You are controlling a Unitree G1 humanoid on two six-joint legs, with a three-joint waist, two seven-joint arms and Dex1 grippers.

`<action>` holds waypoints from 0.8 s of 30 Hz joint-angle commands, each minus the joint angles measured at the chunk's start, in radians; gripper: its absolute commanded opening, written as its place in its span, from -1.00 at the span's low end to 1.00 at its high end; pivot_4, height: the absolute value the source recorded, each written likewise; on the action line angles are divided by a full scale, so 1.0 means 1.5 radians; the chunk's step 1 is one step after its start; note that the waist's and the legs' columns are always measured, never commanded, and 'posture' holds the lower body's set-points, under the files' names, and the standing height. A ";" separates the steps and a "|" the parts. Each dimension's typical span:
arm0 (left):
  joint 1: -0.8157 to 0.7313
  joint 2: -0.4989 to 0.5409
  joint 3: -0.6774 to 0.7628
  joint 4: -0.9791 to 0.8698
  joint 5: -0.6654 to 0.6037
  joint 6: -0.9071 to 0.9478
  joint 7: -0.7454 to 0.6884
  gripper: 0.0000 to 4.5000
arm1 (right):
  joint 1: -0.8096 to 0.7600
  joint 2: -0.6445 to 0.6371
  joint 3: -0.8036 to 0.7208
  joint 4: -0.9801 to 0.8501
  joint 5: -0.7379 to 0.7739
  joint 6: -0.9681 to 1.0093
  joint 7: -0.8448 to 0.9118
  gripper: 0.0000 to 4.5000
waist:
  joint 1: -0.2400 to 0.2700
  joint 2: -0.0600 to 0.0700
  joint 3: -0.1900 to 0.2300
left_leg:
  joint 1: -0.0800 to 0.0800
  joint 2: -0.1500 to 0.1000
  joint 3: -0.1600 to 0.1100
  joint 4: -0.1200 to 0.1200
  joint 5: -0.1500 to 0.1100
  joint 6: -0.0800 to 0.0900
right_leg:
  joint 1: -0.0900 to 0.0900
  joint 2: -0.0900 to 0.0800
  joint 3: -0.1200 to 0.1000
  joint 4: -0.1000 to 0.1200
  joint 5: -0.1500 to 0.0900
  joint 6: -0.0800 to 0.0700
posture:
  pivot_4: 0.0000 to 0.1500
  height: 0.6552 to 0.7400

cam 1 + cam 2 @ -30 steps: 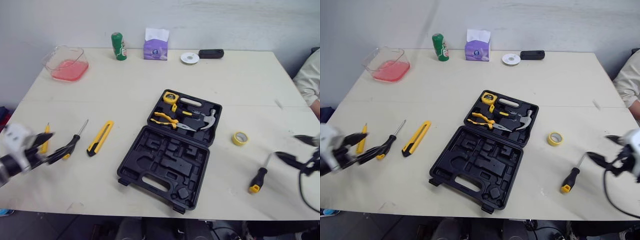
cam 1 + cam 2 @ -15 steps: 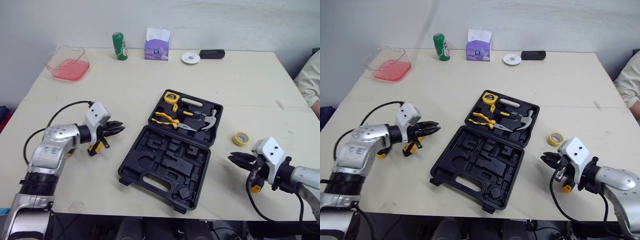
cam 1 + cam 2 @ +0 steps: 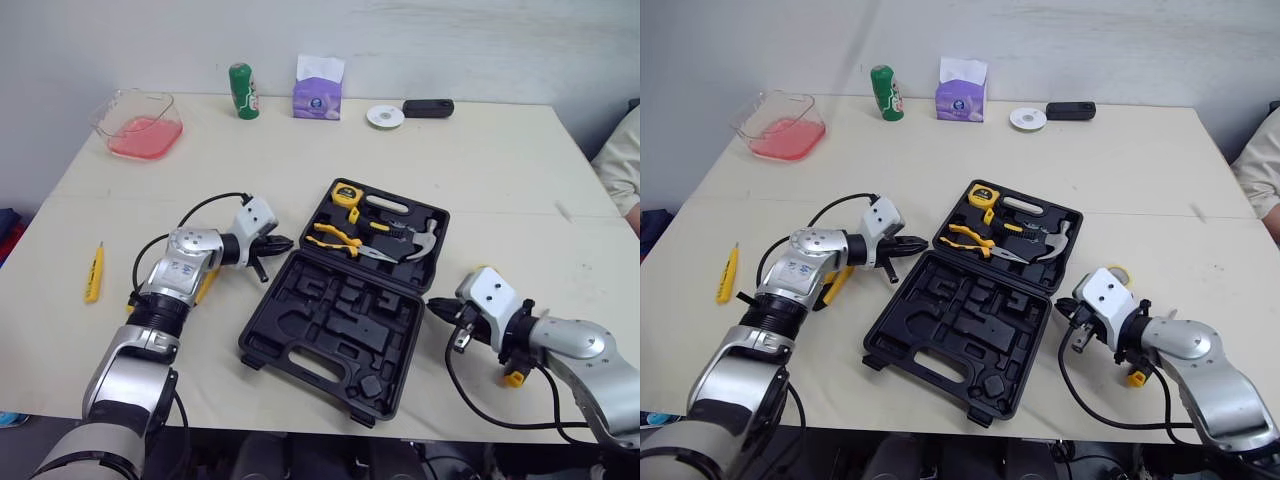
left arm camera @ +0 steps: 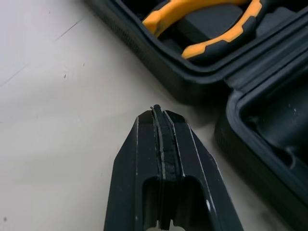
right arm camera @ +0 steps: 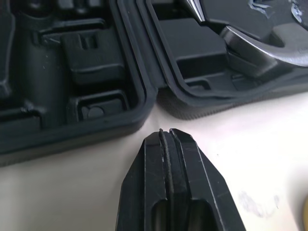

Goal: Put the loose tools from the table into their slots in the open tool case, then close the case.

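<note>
A: Where's the tool case?
B: It's lying open at frame centre on the table. My left gripper and right gripper are pointing at its side edges, both clamped shut on nothing.
A: And the tools?
B: They're lying behind my tips. The utility knife is under my left forearm, slanting lower-left to upper-right, and the screwdriver is under my right. Both grippers have swung inward past them.
</note>
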 commanded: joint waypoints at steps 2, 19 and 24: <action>-0.016 -0.016 -0.001 -0.010 0.006 -0.010 -0.019 -0.98 | -0.014 0.007 0.001 -0.013 -0.008 -0.001 -0.007 -1.00 | 0.001 0.000 0.000 | 0.000 0.000 0.000 0.000 0.000 0.000 | 0.000 0.000 0.000 0.000 0.000 0.000 | 1.00 0.63; 0.105 0.039 -0.029 -0.278 -0.019 0.109 -0.167 -0.98 | -0.088 0.022 0.072 -0.009 -0.037 -0.013 0.039 -1.00 | -0.009 0.000 0.000 | 0.000 0.002 0.001 0.001 0.000 0.000 | 0.000 0.002 0.001 0.000 0.000 0.000 | 1.00 0.63; 0.143 0.050 -0.028 -0.325 -0.019 0.136 -0.164 -0.98 | -0.111 0.032 0.086 0.008 -0.053 -0.018 0.050 -1.00 | -0.009 0.000 0.000 | 0.000 0.003 0.001 0.001 0.000 -0.001 | 0.000 0.003 0.002 0.000 0.000 -0.001 | 1.00 0.63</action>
